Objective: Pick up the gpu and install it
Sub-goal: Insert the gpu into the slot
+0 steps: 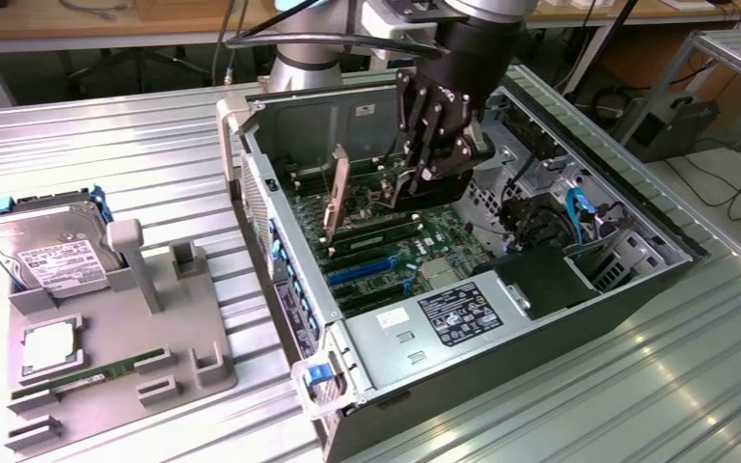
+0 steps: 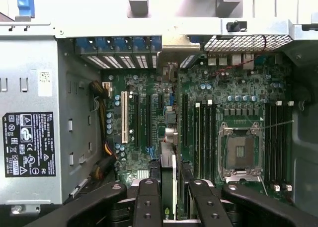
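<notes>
Exterior view: inside the open PC case (image 1: 306, 121), the fingers (image 1: 409, 181) pinch the gpu (image 1: 339, 193), which stands on edge above the motherboard (image 1: 438, 241). Its bracket seemingly faces the rear wall at the exterior view's left.

Wrist view: the gpu (image 2: 168, 160) sits edge-on between the fingers (image 2: 147, 202), its long axis running to the rear slot covers (image 2: 119, 60). Any tilt could miss the slot or snag the bracket.

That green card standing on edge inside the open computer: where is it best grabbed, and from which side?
Pinch its two flat faces at the free upper edge, coming straight down through the open side of the grey metal case. The green graphics card is held upright above the motherboard, so that edge is probably easiest. The black gripper holds it so.
</notes>
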Robot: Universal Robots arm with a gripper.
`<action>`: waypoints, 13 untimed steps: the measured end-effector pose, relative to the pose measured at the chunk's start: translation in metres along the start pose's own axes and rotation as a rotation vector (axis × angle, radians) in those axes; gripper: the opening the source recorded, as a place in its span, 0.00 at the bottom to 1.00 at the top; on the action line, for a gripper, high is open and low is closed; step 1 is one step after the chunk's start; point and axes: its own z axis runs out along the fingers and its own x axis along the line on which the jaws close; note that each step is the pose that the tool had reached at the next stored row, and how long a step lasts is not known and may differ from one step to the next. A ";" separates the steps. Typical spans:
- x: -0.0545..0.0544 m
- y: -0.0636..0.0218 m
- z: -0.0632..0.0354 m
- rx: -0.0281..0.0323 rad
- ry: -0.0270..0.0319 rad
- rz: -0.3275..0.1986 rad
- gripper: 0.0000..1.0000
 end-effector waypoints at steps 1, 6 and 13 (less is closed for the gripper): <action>0.000 0.0003 0.0010 0.0007 -0.0002 0.000 0.26; -0.003 0.0029 0.0075 0.0041 0.0000 0.000 0.26; -0.008 0.0050 0.0162 0.0143 0.0014 0.000 0.26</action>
